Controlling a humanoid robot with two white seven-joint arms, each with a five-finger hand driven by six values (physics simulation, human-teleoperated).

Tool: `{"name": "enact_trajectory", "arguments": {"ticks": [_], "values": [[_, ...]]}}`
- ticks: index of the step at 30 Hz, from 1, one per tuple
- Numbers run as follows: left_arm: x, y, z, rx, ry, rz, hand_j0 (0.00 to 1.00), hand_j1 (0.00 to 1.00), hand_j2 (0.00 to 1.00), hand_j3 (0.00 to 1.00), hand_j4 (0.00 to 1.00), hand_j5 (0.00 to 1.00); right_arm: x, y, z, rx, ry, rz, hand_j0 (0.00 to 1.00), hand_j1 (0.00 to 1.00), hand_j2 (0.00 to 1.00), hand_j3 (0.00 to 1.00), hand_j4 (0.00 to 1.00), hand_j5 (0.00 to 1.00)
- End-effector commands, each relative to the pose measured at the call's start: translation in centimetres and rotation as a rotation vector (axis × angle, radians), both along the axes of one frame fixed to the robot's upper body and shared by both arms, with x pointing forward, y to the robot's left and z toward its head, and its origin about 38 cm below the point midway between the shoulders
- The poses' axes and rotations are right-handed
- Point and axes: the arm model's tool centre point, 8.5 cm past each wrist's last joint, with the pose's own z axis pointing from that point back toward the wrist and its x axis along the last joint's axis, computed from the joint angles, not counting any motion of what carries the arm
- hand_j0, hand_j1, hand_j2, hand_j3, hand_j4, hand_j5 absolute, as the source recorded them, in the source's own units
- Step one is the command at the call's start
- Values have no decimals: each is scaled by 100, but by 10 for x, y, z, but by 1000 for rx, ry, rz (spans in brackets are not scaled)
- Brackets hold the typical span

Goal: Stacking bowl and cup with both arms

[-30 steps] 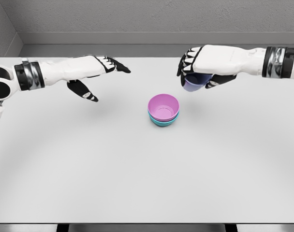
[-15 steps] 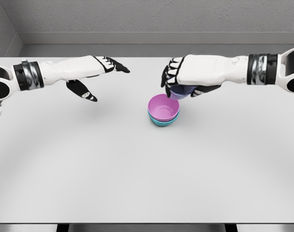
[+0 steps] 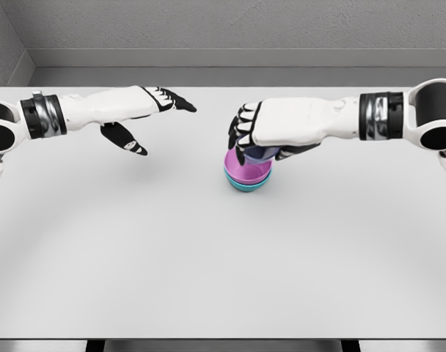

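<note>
A pink bowl (image 3: 246,171) sits nested in a teal bowl (image 3: 246,186) at the middle of the white table (image 3: 208,264). My right hand (image 3: 254,143) hovers right over the bowls, shut on a purple cup (image 3: 260,153) whose base hangs just above the pink bowl's hollow; most of the cup is hidden by the fingers. My left hand (image 3: 153,117) is held above the table at the left, open, fingers stretched out and thumb pointing down, holding nothing.
A grey wall (image 3: 223,29) rises behind the table's far edge. The table's front edge (image 3: 223,339) runs along the bottom of the view.
My right hand has carried the purple cup leftward and down, from the right of the bowls to directly over the pink bowl. The left arm has stayed still.
</note>
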Motion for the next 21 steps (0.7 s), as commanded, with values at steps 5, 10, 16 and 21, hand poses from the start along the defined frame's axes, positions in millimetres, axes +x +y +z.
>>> {"name": "enact_trajectory", "arguments": {"ticks": [5, 10, 16, 21], "values": [[0, 0, 0, -7, 4, 3, 100, 100, 100, 100, 100, 100, -2, 8, -1, 9, 6, 17, 52, 52, 52, 52, 52, 52], [0, 0, 0, -7, 4, 3, 100, 100, 100, 100, 100, 100, -2, 9, -4, 2, 11, 20, 53, 53, 53, 53, 53, 53], [0, 0, 0, -8, 4, 1, 100, 100, 100, 100, 100, 100, -1, 8, -7, -5, 16, 14, 53, 53, 53, 53, 53, 53], [0, 0, 0, -7, 5, 1, 100, 100, 100, 100, 100, 100, -1, 10, -10, -9, 24, 18, 53, 53, 53, 53, 53, 53]]}}
